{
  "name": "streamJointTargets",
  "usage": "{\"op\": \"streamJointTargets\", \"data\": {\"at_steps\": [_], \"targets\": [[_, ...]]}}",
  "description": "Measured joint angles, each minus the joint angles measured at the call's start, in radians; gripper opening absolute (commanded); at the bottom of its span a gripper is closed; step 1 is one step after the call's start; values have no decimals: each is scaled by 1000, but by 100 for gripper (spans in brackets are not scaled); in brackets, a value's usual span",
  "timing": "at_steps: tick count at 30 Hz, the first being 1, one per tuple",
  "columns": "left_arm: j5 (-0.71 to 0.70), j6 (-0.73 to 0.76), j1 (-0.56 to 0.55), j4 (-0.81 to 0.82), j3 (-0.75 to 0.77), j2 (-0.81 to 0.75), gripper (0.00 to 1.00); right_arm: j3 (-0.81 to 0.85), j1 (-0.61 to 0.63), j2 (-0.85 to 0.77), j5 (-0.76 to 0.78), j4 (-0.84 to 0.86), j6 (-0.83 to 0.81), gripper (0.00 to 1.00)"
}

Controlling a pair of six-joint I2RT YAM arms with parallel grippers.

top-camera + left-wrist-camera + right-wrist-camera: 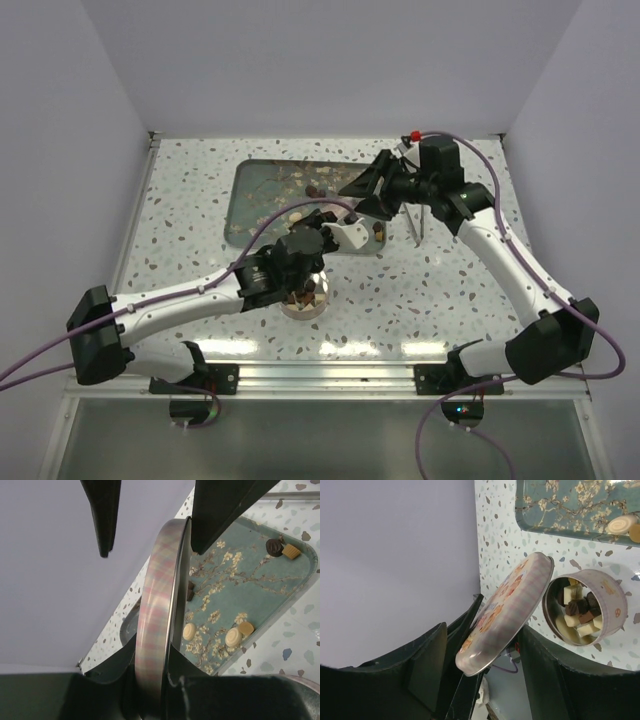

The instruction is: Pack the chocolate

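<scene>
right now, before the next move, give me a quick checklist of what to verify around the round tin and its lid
1. left gripper shut on the round pink checked metal lid: ok
2. right gripper open and empty: ok
3. round pink tin uncovered on the table: ok
4. chocolate all packed: not ok; cream, caramel and dark pieces lie on the teal blossom-print tray
5. lid clear of the tin's rim: ok

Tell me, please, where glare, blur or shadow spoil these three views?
Top external: glare streaks the table along its near edge. Left wrist: the lid looms close and soft, the tray behind sharper. Right wrist: the pincer fingers are dark and blurred, the chocolate in the tin crisp.
</scene>
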Motion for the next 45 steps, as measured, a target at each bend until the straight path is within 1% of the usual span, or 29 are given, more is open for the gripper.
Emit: {"op": "streamJointTargets", "data": {"at_steps": [5,8,9,11,12,13,14,15,16,17,19,21,23,26,31,36,42,45], "targets": [[-42,68,-29,76,0,27,0,-33,1,0,0,7,0,58],[-53,99,-38,109,0,42,0,-53,2,0,-1,8,0,43],[-58,107,-40,114,0,48,0,-57,2,0,-1,12,5,34],[-63,124,-43,115,-1,62,2,-61,2,-2,0,26,25,27],[-66,127,-48,116,-1,68,6,-61,1,-2,1,29,34,22],[-71,131,-51,117,-2,71,17,-62,1,-3,1,31,54,19],[-77,137,-55,119,-3,71,26,-63,1,-3,0,34,74,15],[-82,145,-56,122,-6,71,39,-63,2,-3,0,37,87,8],[-82,147,-58,123,-9,71,60,-63,2,-3,-3,44,98,6],[-83,150,-59,124,-12,72,66,-64,5,-4,-11,52,92,4],[-94,143,-59,139,-14,70,88,-71,13,-4,-10,56,72,3],[-100,127,-59,150,-14,65,93,-81,13,-4,-6,58,60,0],[-102,113,-58,151,-18,56,99,-89,13,-4,-7,62,60,0],[-102,68,-58,133,-33,30,100,-99,17,-4,-13,85,60,0],[-88,-59,-58,24,-53,-44,100,-103,17,-3,-6,131,62,0],[-60,-245,-58,-133,-60,-130,100,-90,-12,28,1,182,57,0],[-18,-458,-52,-248,-98,-230,100,1,-85,110,-1,199,22,0],[86,-598,5,-282,-110,-271,100,18,-103,114,-2,203,-13,0]]}}
